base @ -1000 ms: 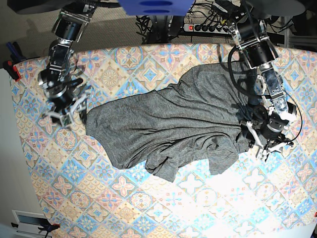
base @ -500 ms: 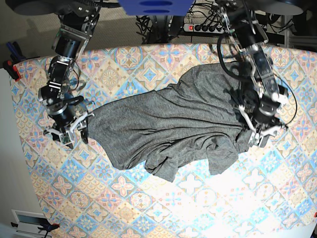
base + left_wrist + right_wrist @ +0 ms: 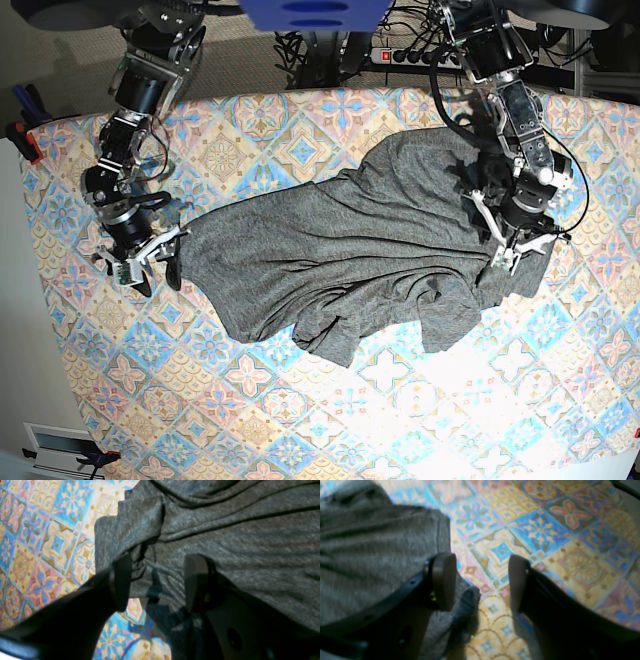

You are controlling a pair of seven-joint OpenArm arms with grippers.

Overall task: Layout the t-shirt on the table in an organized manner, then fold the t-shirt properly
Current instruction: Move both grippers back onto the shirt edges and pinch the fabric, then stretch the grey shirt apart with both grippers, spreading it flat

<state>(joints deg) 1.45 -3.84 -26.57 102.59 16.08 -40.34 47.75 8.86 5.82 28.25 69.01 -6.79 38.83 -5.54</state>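
The dark-grey t-shirt point(image 3: 340, 250) lies crumpled and creased across the middle of the patterned table point(image 3: 300, 420). My left gripper point(image 3: 515, 250) hovers open over the shirt's right edge. In the left wrist view, grey fabric point(image 3: 250, 530) lies between and under the spread fingers point(image 3: 122, 582) of this gripper point(image 3: 158, 582). My right gripper point(image 3: 152, 270) is open at the shirt's left edge. Its wrist view shows one finger point(image 3: 443, 580) over the shirt's hem point(image 3: 370, 542) and bare tablecloth point(image 3: 545, 530) in the gap of the gripper point(image 3: 480, 582).
A power strip point(image 3: 420, 55) and cables lie behind the table's far edge. A red clamp point(image 3: 25, 140) grips the left edge, and another clamp point(image 3: 100, 458) sits at the bottom left. The table's left edge runs close to my right arm.
My left gripper has moved inward from beside the shirt onto its right edge. My right gripper has moved toward the shirt's left edge. Both stayed open.
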